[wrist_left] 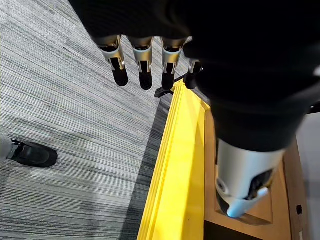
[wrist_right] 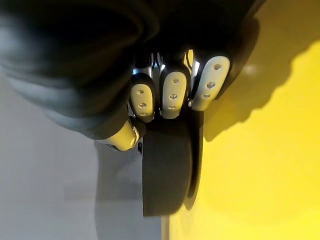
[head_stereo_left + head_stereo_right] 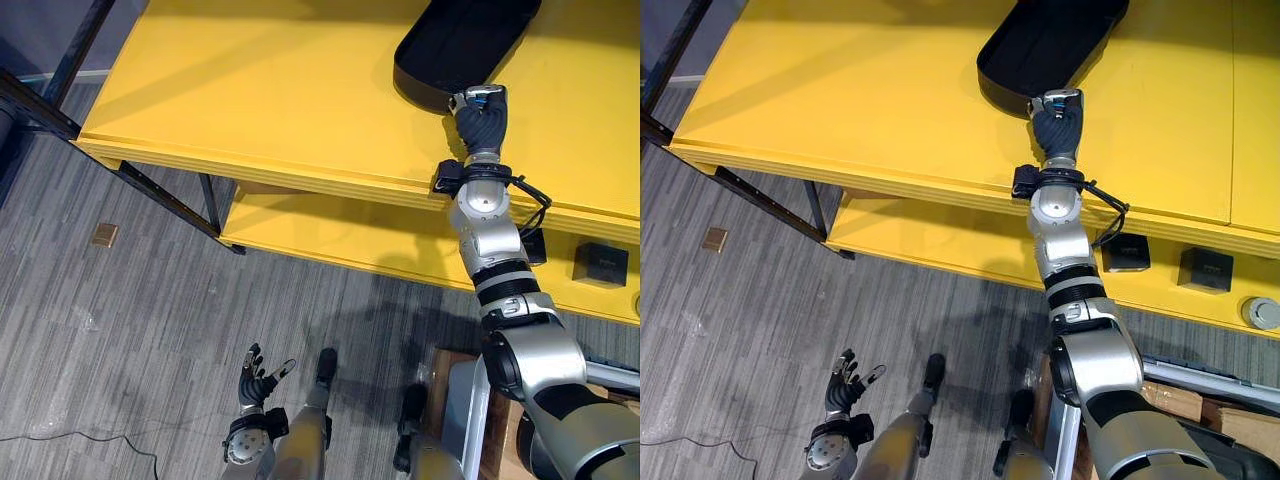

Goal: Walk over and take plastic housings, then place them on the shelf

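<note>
Right robot hand is reaching out toward 1 o'clock in the head view. It is curling its fingers and thumb over the near rim of the black, tray-like plastic housing, which is lying on the top board of the yellow shelf, set back from the front edge. Left robot hand is hanging at 7 o'clock over the grey floor, fingers loosely spread and holding nothing. Two small black boxes are sitting on the lower shelf board at 3 o'clock.
</note>
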Controlling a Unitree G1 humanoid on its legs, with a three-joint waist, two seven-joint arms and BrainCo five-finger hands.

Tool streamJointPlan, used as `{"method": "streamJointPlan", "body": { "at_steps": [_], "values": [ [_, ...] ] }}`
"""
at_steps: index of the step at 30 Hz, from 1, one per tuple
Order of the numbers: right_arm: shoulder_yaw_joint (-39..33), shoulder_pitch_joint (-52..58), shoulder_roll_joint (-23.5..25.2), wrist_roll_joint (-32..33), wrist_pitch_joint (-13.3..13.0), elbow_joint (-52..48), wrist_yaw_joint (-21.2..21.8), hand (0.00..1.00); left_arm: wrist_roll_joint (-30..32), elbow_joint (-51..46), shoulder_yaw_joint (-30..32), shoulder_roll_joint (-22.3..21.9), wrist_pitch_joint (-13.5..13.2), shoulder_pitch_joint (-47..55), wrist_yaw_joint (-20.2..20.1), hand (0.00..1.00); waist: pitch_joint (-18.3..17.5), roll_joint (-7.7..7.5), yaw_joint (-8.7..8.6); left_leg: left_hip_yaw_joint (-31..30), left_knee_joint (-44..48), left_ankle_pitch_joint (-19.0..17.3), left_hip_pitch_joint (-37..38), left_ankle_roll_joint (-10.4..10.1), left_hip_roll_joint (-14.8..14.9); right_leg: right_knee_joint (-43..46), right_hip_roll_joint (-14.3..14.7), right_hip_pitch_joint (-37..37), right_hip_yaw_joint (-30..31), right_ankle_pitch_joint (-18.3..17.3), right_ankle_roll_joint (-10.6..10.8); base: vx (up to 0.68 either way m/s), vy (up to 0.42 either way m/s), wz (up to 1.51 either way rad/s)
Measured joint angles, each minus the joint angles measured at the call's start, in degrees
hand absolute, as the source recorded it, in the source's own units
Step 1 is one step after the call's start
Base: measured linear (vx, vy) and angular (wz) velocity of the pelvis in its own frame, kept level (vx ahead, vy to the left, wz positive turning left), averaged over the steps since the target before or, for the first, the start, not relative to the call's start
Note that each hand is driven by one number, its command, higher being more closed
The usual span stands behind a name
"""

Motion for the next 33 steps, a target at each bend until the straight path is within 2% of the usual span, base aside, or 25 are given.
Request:
{"method": "streamJointPlan", "body": {
  "at_steps": [3, 6, 8, 9, 11, 13, 17, 19, 22, 27, 33],
  "values": [
    [-0.1, 1.5, -0.2, 0.0, 0.1, -1.0, -0.2, 1.00, 0.0, 0.0, -0.3, 0.0, 0.0, 0.0, 0.0, 0.00, 0.0, 0.00, -0.18, 0.1, 0.0, 0.0, 0.3, 0.0, 0.2, 0.4, 0.0, 0.1, 0.1, -0.1, 0.0, 0.00, 0.000, 0.00],
    [-0.5, 8.4, 0.7, -0.2, 0.3, -9.7, -0.2, 1.00, 0.1, 0.0, -0.9, -0.2, 0.4, -0.1, 0.0, 0.00, 0.0, -0.04, -0.22, 0.2, 0.0, 0.0, 0.8, 0.0, 0.3, 0.4, 0.0, 0.6, 0.2, -0.1, 0.0, 0.00, 0.000, 0.00],
    [-0.6, 17.9, 3.4, -1.5, 0.3, -19.7, -0.1, 1.00, 0.2, 0.0, -0.8, -0.3, 1.0, 0.0, 0.0, 0.00, -0.2, -0.24, -0.91, 0.6, 0.0, -0.1, 2.2, 0.0, 0.3, 0.4, -0.1, 1.8, 0.4, -0.4, 0.1, 0.02, -0.023, -0.04],
    [-0.6, 20.3, 4.3, -2.1, 0.3, -21.9, -0.1, 0.00, 0.2, 0.0, -0.7, -0.3, 1.1, 0.0, 0.0, 0.00, -0.3, -0.34, -1.28, 0.7, 0.0, -0.1, 2.4, 0.0, 0.3, 0.4, 0.0, 2.0, 0.5, -0.4, 0.1, 0.02, -0.026, -0.05],
    [-0.4, 29.0, 7.7, -2.7, 0.2, -28.0, 0.2, 0.00, 0.7, 0.0, 0.0, -0.3, 1.7, 0.3, -0.2, 0.00, -1.6, -1.35, -2.59, 1.4, 0.0, -0.7, 3.5, 0.1, 0.5, 0.3, 0.1, 2.7, 1.0, -0.6, 0.1, 0.01, -0.022, -0.13],
    [-0.3, 35.5, 9.4, -3.8, 0.2, -30.7, 0.5, 0.00, 0.8, 0.0, 0.9, -0.4, 2.1, 0.8, -0.3, 0.00, -3.2, -2.71, -3.13, 2.4, 0.0, -1.2, 4.7, -0.1, 0.8, 0.1, 0.3, 3.4, 2.1, -0.7, 0.2, 0.02, -0.020, -0.24],
    [-0.5, 47.3, 10.5, -4.7, 0.2, -38.2, 2.4, 0.00, 2.0, 0.0, 2.1, -0.3, 2.7, 1.3, -0.6, 0.00, -5.8, -4.90, -4.51, 4.0, -0.2, -2.4, 6.7, -0.1, 1.2, -1.1, 0.7, 5.1, 3.5, -0.7, 0.3, 0.00, -0.014, -0.22],
    [-1.9, 52.6, 10.7, -4.7, 0.2, -42.1, 4.1, 0.00, 3.1, 0.0, 2.6, -0.3, 3.3, 2.5, -0.9, 0.00, -8.3, -6.09, -5.23, 5.2, -0.2, -2.9, 7.6, -0.3, 1.4, -2.0, 0.9, 5.8, 4.6, -0.7, 0.4, 0.01, -0.003, -0.22],
    [-4.9, 57.4, 11.2, -4.7, 0.0, -45.6, 5.3, 0.00, 4.1, 0.0, 3.5, -0.4, 3.7, 3.5, -1.3, 0.00, -10.2, -6.85, -6.32, 6.5, -0.2, -3.6, 9.4, -0.3, 1.6, -2.6, 1.0, 7.2, 5.5, -0.7, 0.4, 0.02, -0.001, -0.21],
    [-9.6, 63.7, 12.4, -4.7, 0.0, -46.1, 6.2, 0.00, 5.2, 0.0, 3.9, -0.6, 3.8, 3.3, -1.4, 0.00, -12.3, -7.15, -6.90, 7.9, -0.2, -4.1, 11.3, -0.6, 1.7, -2.8, 1.2, 8.4, 6.6, -0.4, -0.1, 0.02, 0.001, -0.15],
    [-15.4, 72.7, 17.4, -4.6, -0.2, -49.6, 6.1, 0.00, 5.7, 1.9, 5.3, -1.2, 4.1, 2.4, -1.5, 0.00, -14.4, -7.32, -9.11, 8.6, -0.2, -4.4, 12.5, -0.8, 2.0, -2.9, 1.2, 9.3, 7.1, -0.5, 0.0, 0.00, 0.005, -0.05]
  ]
}}
